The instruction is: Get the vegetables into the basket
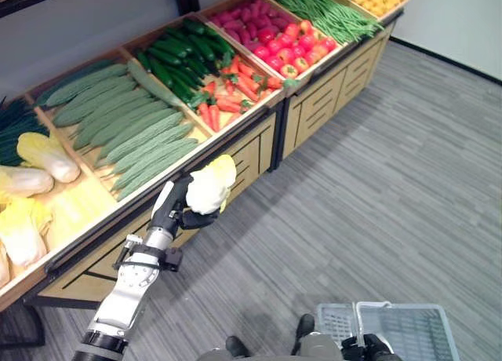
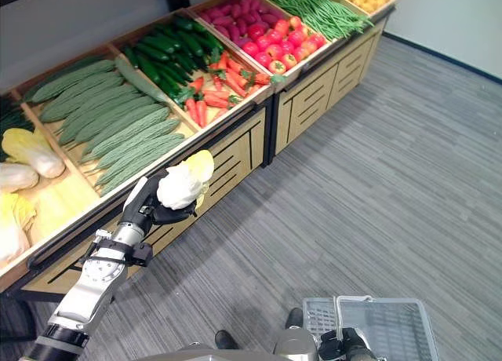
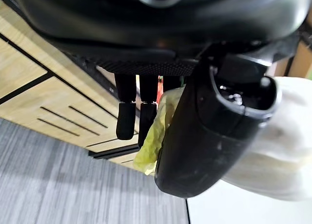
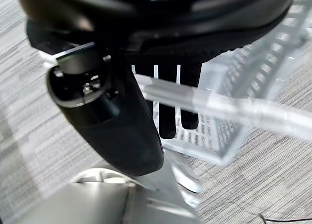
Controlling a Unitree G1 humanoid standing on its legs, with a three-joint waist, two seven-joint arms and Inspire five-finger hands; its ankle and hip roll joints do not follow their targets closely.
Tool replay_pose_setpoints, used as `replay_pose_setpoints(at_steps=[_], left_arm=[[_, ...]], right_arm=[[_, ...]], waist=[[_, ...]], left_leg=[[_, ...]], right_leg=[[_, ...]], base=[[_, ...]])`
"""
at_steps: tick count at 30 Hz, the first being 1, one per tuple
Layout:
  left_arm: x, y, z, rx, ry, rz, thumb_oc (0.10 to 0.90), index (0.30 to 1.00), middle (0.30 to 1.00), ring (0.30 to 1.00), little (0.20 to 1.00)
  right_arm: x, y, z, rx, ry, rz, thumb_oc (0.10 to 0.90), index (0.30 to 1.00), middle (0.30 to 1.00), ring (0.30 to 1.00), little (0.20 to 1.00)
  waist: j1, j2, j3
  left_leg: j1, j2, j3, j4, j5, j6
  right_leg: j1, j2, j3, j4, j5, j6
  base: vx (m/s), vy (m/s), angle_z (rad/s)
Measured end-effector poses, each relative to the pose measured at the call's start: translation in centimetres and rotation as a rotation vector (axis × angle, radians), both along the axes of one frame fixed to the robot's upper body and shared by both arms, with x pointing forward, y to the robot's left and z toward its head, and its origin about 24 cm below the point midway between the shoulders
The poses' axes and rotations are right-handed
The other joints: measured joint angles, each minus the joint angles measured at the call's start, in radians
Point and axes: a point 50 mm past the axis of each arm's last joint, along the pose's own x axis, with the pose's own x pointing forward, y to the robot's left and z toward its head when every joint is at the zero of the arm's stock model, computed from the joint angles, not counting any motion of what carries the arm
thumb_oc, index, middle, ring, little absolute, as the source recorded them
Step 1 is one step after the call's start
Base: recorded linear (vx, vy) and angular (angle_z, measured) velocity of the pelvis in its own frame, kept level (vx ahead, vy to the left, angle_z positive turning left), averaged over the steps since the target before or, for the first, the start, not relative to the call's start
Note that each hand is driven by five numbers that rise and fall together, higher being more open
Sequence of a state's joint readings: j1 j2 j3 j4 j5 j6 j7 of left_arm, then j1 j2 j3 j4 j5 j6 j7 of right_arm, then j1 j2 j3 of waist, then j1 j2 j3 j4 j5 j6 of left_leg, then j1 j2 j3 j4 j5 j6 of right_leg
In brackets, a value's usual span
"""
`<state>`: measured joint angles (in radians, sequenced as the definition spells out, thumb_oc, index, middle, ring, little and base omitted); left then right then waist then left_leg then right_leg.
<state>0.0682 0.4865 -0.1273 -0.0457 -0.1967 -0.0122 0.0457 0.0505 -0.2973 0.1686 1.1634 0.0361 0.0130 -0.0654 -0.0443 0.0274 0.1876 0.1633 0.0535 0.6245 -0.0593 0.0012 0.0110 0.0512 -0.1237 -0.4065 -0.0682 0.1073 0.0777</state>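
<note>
**Cabbage in the left hand, basket in the right**

The left hand (image 1: 179, 204) is closed round a pale napa cabbage (image 1: 210, 185), thumb on one side and fingers (image 3: 125, 118) curled on the other; the cabbage's yellow-green leaf tips stick out past the fingers. Hand and cabbage are in the air over the grey carpet floor (image 1: 376, 196), just in front of the wooden display bench (image 1: 259, 153).

Behind the hand, the bench's nearest compartment is filled with long ridged bitter gourds (image 1: 129, 129). To the hand's left lie more napa cabbages (image 1: 47, 157). Farther along to its right come dark cucumbers (image 1: 184, 51), carrots (image 1: 231, 90), red apples (image 1: 290, 43) and green beans (image 1: 325, 12).

The right hand (image 4: 170, 107) has its fingers hooked round the handle (image 4: 229, 107) of the clear plastic basket (image 1: 408, 330), which hangs low, well apart from the left hand.
</note>
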Motion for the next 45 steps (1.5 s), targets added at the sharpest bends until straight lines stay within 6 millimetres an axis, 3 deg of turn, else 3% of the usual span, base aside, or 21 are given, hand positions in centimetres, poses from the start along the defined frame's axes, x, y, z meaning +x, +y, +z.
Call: replay_pose_setpoints(at_steps=[3,8,10,11,12,13,14,16,19,21,23,25,28,30,31,34,36,39,42,43,45], left_arm=[[0.5,-0.6,0.4,-0.021,-0.022,-0.012,0.400,0.300,0.300,0.300,0.300],[0.5,-0.6,0.4,-0.024,-0.023,-0.010,0.400,0.300,0.300,0.300,0.300],[0.6,-0.7,0.4,-0.025,-0.023,-0.009,0.400,0.300,0.300,0.300,0.300],[0.6,-0.6,0.4,-0.038,-0.017,-0.004,0.400,0.300,0.300,0.300,0.300],[0.5,-0.6,0.3,-0.043,-0.016,-0.001,0.400,0.300,0.300,0.300,0.300],[0.5,-0.8,0.2,-0.050,-0.013,-0.008,0.400,0.300,0.300,0.300,0.300],[0.5,-1.0,0.2,-0.058,-0.013,-0.007,0.400,0.300,0.300,0.300,0.300],[0.5,-0.7,-0.1,-0.052,-0.004,0.012,0.400,0.300,0.300,0.300,0.300],[0.4,-0.6,-0.4,-0.042,0.014,0.005,0.400,0.300,0.300,0.300,0.300],[0.6,-0.7,-0.6,-0.033,0.019,0.003,0.400,0.300,0.300,0.300,0.300],[0.4,-0.3,-0.5,-0.013,0.024,0.004,0.400,0.300,0.300,0.300,0.300],[0.6,0.6,0.0,0.015,0.008,0.026,0.400,0.300,0.300,0.300,0.300],[0.9,1.4,0.7,0.046,-0.014,0.050,0.400,0.300,0.300,0.300,0.300],[1.1,1.7,1.1,0.057,-0.025,0.055,0.400,0.300,0.300,0.300,0.300],[1.1,1.7,1.1,0.056,-0.026,0.056,0.400,0.300,0.300,0.300,0.300],[1.2,1.6,1.2,0.050,-0.034,0.052,0.400,0.300,0.300,0.300,0.300],[1.1,1.6,1.1,0.052,-0.029,0.054,0.400,0.300,0.300,0.300,0.300],[0.6,2.0,0.8,0.047,-0.018,0.072,0.400,0.300,0.300,0.300,0.300],[0.2,2.4,1.2,0.047,-0.035,0.086,0.400,0.300,0.300,0.300,0.300],[-0.1,2.5,0.8,0.036,-0.022,0.101,0.400,0.300,0.300,0.300,0.300],[-0.3,2.4,0.5,0.027,-0.009,0.099,0.400,0.300,0.300,0.300,0.300]], right_arm=[[0.1,-0.6,0.2,-0.018,0.006,0.021,0.400,0.300,0.300,0.300,0.300],[0.5,-0.9,0.4,-0.027,-0.009,0.027,0.400,0.300,0.300,0.300,0.300],[0.7,-0.4,0.3,-0.014,-0.016,0.025,0.400,0.300,0.300,0.300,0.300],[1.0,-0.2,0.3,-0.010,-0.028,0.031,0.400,0.300,0.300,0.300,0.300],[1.7,-0.1,0.5,-0.010,-0.044,0.050,0.400,0.300,0.300,0.300,0.300],[2.8,-0.5,0.9,-0.022,-0.084,0.063,0.400,0.300,0.300,0.300,0.300],[4.0,-0.4,1.4,-0.027,-0.135,0.074,0.400,0.300,0.300,0.300,0.300],[6.0,-0.1,2.0,-0.021,-0.193,0.092,0.400,0.300,0.300,0.300,0.300],[4.8,0.1,1.6,-0.004,-0.177,0.051,0.400,0.300,0.300,0.300,0.300],[4.8,-0.8,2.0,-0.036,-0.192,0.053,0.400,0.300,0.300,0.300,0.300],[4.6,-0.8,1.9,-0.039,-0.182,0.052,0.400,0.300,0.300,0.300,0.300],[5.3,-0.4,2.0,-0.030,-0.200,0.050,0.400,0.300,0.300,0.300,0.300],[6.1,0.7,2.0,-0.011,-0.207,0.082,0.400,0.300,0.300,0.300,0.300],[6.4,1.5,1.9,0.008,-0.217,0.084,0.400,0.300,0.300,0.300,0.300],[6.3,1.7,1.7,0.014,-0.209,0.079,0.400,0.300,0.300,0.300,0.300],[5.5,1.6,1.5,0.009,-0.187,0.080,0.400,0.300,0.300,0.300,0.300],[5.4,1.4,1.5,0.003,-0.187,0.078,0.400,0.300,0.300,0.300,0.300],[5.8,1.2,1.7,-0.002,-0.195,0.086,0.400,0.300,0.300,0.300,0.300],[5.7,1.8,1.5,-0.002,-0.177,0.140,0.400,0.300,0.300,0.300,0.300],[5.5,1.8,1.4,-0.004,-0.162,0.169,0.400,0.300,0.300,0.300,0.300],[5.4,1.7,1.4,-0.009,-0.156,0.180,0.400,0.300,0.300,0.300,0.300]], waist=[[-0.010,0.001,-0.001],[-0.003,0.002,-0.002],[0.005,-0.023,-0.003],[0.034,-0.040,0.003],[0.050,-0.047,0.007],[0.053,-0.045,0.013],[0.052,-0.038,0.013],[0.063,-0.024,0.030],[0.006,-0.052,0.046],[0.027,-0.039,0.065],[0.032,-0.048,0.066],[0.029,-0.056,0.073],[0.031,-0.063,0.077],[0.025,-0.060,0.080],[0.038,-0.057,0.082],[0.029,-0.047,0.087],[0.030,-0.040,0.091],[0.050,-0.021,0.091],[0.063,-0.026,0.086],[0.054,-0.014,0.074],[0.053,-0.005,0.061]], left_leg=[[0.000,0.034,-0.035,-0.004,0.014,-0.033],[-0.012,0.049,-0.060,0.001,0.023,-0.044],[-0.067,0.069,-0.117,0.109,0.020,-0.042],[-0.109,0.082,-0.197,0.220,0.010,-0.044],[-0.156,0.089,-0.279,0.290,-0.020,-0.076],[-0.191,0.074,-0.435,0.250,-0.057,-0.129],[-0.187,0.051,-0.541,0.061,-0.023,-0.094],[-0.192,0.045,-0.563,0.069,0.017,-0.046],[-0.162,-0.011,-0.506,0.077,0.026,-0.020],[-0.145,-0.036,-0.451,0.076,0.011,0.008],[-0.142,-0.060,-0.410,0.101,-0.010,0.021],[-0.173,-0.076,-0.364,0.148,-0.042,0.043],[-0.185,-0.073,-0.264,0.177,-0.072,0.061],[-0.174,-0.059,-0.194,0.172,-0.084,0.078],[-0.160,-0.050,-0.149,0.165,-0.086,0.082],[-0.147,-0.042,-0.116,0.142,-0.082,0.088],[-0.135,-0.038,-0.101,0.129,-0.076,0.087],[-0.103,-0.020,-0.025,0.089,-0.061,0.074],[-0.098,-0.018,0.022,0.076,-0.044,0.047],[-0.098,-0.004,0.021,0.070,-0.035,0.035],[-0.087,0.012,0.016,0.066,-0.029,0.027]], right_leg=[[0.007,0.038,-0.004,-0.009,-0.014,-0.020],[0.007,0.054,-0.005,-0.007,-0.031,-0.038],[0.006,0.043,-0.001,-0.004,-0.045,-0.041],[0.007,0.042,0.015,-0.005,-0.046,-0.058],[0.006,0.033,0.026,-0.005,-0.043,-0.067],[0.000,0.042,0.033,-0.006,-0.041,-0.070],[-0.021,0.059,0.058,-0.001,-0.041,-0.070],[-0.059,0.082,0.148,0.059,-0.056,-0.058],[-0.082,0.024,0.196,0.109,-0.058,-0.014],[-0.110,-0.017,0.236,0.178,-0.082,0.005],[-0.125,-0.028,0.292,0.178,-0.073,0.017],[-0.153,-0.046,0.333,0.172,-0.047,0.032],[-0.177,-0.040,0.377,0.097,0.079,0.049],[-0.174,-0.039,0.329,0.046,0.155,0.055],[-0.180,-0.043,0.243,0.047,0.145,0.066],[-0.150,-0.073,0.131,0.105,0.089,0.078],[-0.136,-0.073,0.129,0.173,0.048,0.077],[-0.131,-0.075,0.027,0.291,-0.072,0.065],[-0.072,-0.063,-0.041,0.182,-0.106,0.057],[-0.037,-0.023,-0.030,0.106,-0.071,0.021],[-0.023,0.003,-0.010,0.076,-0.064,0.004]], base=[[0.12,-0.292,0.01],[0.12,-0.228,0.14],[0.09,-0.151,0.16],[0.00,0.045,-0.16],[0.01,0.110,-0.32],[0.06,0.343,-0.50],[0.08,0.293,-0.62],[0.09,0.405,-1.25],[0.02,0.546,-0.58],[-0.03,0.266,-0.53],[-0.06,0.271,-0.58],[-0.09,0.235,-0.78],[-0.02,0.181,-0.97],[-0.07,0.077,-1.08],[-0.04,0.038,-0.99],[-0.02,0.014,-0.50],[0.00,-0.051,-0.31],[0.00,-0.115,-0.59],[0.00,-0.233,-0.58],[0.03,-0.226,-0.58],[0.02,-0.271,-0.36]])
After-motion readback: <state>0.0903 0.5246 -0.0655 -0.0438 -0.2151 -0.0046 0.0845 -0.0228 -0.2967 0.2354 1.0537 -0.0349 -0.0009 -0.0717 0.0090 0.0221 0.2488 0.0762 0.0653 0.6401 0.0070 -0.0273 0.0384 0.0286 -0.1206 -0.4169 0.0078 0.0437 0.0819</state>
